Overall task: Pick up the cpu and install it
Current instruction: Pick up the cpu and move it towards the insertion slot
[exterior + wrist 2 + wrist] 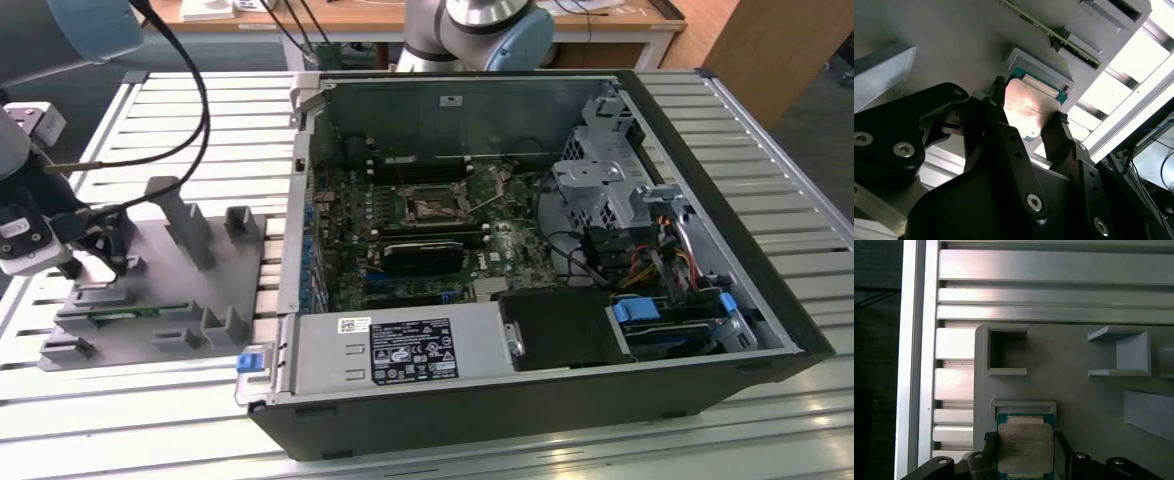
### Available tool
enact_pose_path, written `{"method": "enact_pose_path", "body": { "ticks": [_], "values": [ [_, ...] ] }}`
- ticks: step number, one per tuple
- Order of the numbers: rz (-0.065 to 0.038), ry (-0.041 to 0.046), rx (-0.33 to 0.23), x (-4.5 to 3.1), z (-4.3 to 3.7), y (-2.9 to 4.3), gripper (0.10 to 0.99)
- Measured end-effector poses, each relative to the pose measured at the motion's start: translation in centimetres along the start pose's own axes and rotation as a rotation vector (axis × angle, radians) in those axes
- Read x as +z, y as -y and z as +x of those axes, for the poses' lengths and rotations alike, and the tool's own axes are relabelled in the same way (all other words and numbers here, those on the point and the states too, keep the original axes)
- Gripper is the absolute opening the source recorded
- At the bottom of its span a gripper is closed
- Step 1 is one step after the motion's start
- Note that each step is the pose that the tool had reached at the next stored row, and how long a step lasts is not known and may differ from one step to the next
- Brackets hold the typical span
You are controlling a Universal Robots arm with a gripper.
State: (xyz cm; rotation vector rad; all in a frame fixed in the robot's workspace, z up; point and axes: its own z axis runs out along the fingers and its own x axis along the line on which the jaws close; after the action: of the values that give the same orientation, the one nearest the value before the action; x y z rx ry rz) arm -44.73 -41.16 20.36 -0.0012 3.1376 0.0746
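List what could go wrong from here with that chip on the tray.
1. The gripper straddles the chip at its thin edges; an off-centre squeeze may tilt or drop it.
2. The chip sits against a raised pocket wall on the tray; a sideways lift may snag it there.

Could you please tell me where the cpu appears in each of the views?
Exterior view: the hand stands over its spot, at the exterior view's left.
First wrist view: the cpu sits in a pocket of the grey tray, at the hand.
Second wrist view: its shiny top shows at the hand.
Shared landmark: the grey tray.
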Motion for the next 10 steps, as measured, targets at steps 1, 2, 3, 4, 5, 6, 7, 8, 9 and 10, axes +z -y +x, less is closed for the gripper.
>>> {"method": "enact_pose_path", "body": {
  "ticks": [1, 2, 3, 4, 5, 6, 7, 8, 9, 10],
  "values": [
    [0.0, 0.0, 0.0, -0.13, 0.0, -0.01, 0.541],
    [0.0, 0.0, 0.0, -0.23, 0.0, -0.01, 0.541],
    [0.0, 0.0001, 0.0, -0.34, 0.0, -0.02, 0.541],
    [0.0, 0.0002, 0.0, -0.51, 0.0, -0.03, 0.541],
    [-0.001, 0.0002, 0.0, -0.73, 0.0, -0.04, 0.541],
    [-0.001, 0.0001, 0.0, -0.9, 0.0, -0.05, 0.541],
    [-0.003, 0.0001, 0.0, -1.25, 0.0, -0.06, 0.541],
    [-0.003, 0.0001, 0.0, -1.41, -0.01, -0.07, 0.541],
    [-0.003, 0.0001, 0.0, -1.6, 0.0, -0.08, 0.541],
    [-0.004, 0.0, 0.0, -1.84, -0.01, -0.09, 0.541]
  ]
}}
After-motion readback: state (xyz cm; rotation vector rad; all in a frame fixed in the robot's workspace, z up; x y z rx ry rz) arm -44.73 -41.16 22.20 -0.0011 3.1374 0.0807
